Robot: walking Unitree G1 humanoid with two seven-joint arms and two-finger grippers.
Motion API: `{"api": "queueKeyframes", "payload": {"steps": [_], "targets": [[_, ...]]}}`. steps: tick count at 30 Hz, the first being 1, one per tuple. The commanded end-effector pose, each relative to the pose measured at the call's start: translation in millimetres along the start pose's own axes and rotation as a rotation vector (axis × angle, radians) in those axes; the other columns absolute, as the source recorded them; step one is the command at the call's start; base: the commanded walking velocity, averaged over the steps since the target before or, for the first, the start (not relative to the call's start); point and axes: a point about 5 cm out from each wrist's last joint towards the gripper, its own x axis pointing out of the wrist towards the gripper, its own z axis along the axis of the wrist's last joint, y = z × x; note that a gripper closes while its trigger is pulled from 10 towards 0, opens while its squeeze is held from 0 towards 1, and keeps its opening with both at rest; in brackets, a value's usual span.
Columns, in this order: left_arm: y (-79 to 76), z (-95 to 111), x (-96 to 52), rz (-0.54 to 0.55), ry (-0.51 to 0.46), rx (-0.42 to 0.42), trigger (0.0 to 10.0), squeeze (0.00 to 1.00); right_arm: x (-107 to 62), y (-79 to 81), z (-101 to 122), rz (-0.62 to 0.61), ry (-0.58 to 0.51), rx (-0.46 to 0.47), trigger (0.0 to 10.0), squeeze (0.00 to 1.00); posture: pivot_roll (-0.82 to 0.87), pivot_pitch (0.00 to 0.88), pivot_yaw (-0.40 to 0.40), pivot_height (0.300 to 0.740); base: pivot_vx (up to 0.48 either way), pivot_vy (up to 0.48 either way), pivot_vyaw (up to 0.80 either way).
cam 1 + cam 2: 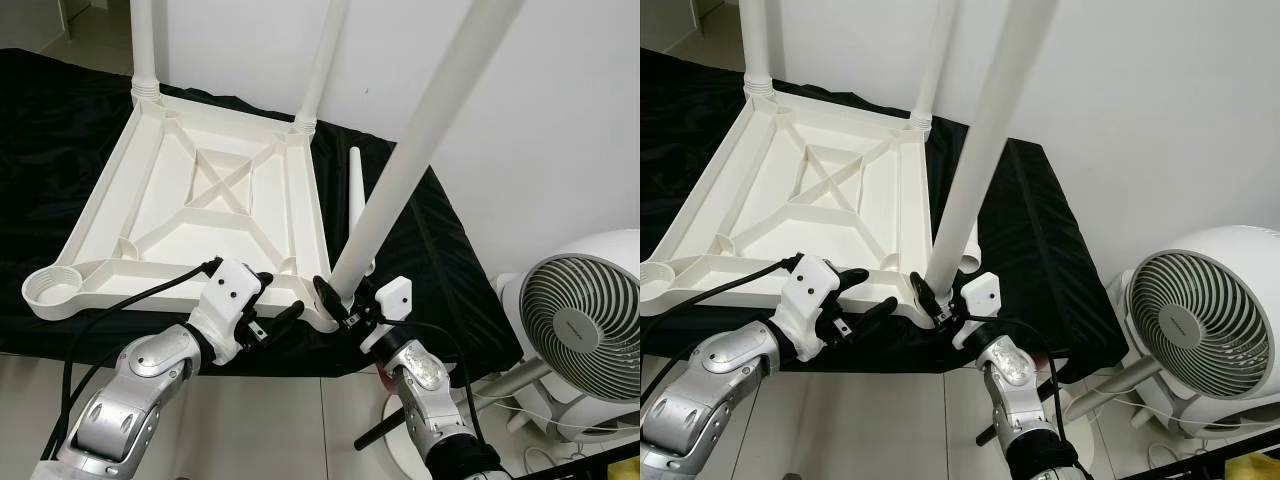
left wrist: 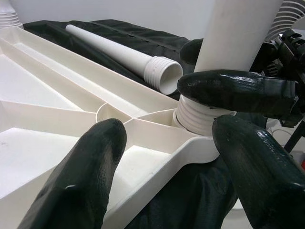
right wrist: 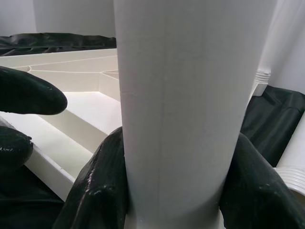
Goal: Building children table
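Leg (image 1: 400,170): stiff, smooth, light-looking plastic; likely slippery, so best gripped low, just above its threaded end.
Right gripper (image 1: 338,300): fingers (image 3: 102,181) closed around the leg near its base, which sits in the corner socket.
Left gripper (image 1: 268,318): fingers (image 2: 81,176) spread wide, straddling the top's (image 1: 200,200) rim beside that socket; whether they touch it is unclear.
Beyond the jaws: two legs already upright; a spare leg (image 1: 356,195) lies on the black cloth (image 1: 430,250).
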Motion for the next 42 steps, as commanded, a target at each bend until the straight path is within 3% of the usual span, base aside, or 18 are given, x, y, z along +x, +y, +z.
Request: {"api": "queueKeyframes", "payload": {"steps": [1,13,25,26,32,38,42], "targets": [[-4.3,3,3.0,-0.056,-0.008,-0.003,10.0,0.00,-21.2,0.8,-29,-0.018,0.171,0.070,10.0,0.00,0.19,0.073,-0.216,0.740,0.000,0.000,0.00],[-2.4,5,2.4,-0.052,-0.007,0.002,10.0,0.00,-8.3,-6.1,-30,-0.072,0.224,0.161,10.0,0.00,0.20,0.073,-0.217,0.740,0.000,0.000,0.00],[-2.1,5,2.3,-0.049,-0.009,0.001,10.0,0.00,-4.2,-12.3,-32,-0.121,0.275,0.196,10.0,0.00,0.20,0.073,-0.222,0.740,0.000,0.000,0.00],[-2.2,5,2.6,-0.050,-0.010,0.002,10.0,0.00,-4.3,-14.5,-32,-0.152,0.279,0.248,10.0,0.00,0.19,0.073,-0.221,0.740,0.000,0.000,0.00],[-2.3,6,2.5,-0.052,-0.010,0.001,10.0,0.00,-4.2,-19.5,-34,-0.200,0.290,0.311,10.0,0.00,0.19,0.074,-0.221,0.740,0.000,0.000,0.00],[-2.4,6,2.4,-0.053,-0.009,0.001,10.0,0.00,-3.9,-20.4,-33,-0.206,0.296,0.313,10.0,0.00,0.19,0.074,-0.221,0.740,0.000,0.000,0.00],[-2.5,6,2.1,-0.053,-0.010,0.001,10.0,0.00,-4.3,-20.3,-31,-0.224,0.276,0.268,10.0,0.00,0.19,0.074,-0.223,0.740,0.000,0.000,0.00]]}}
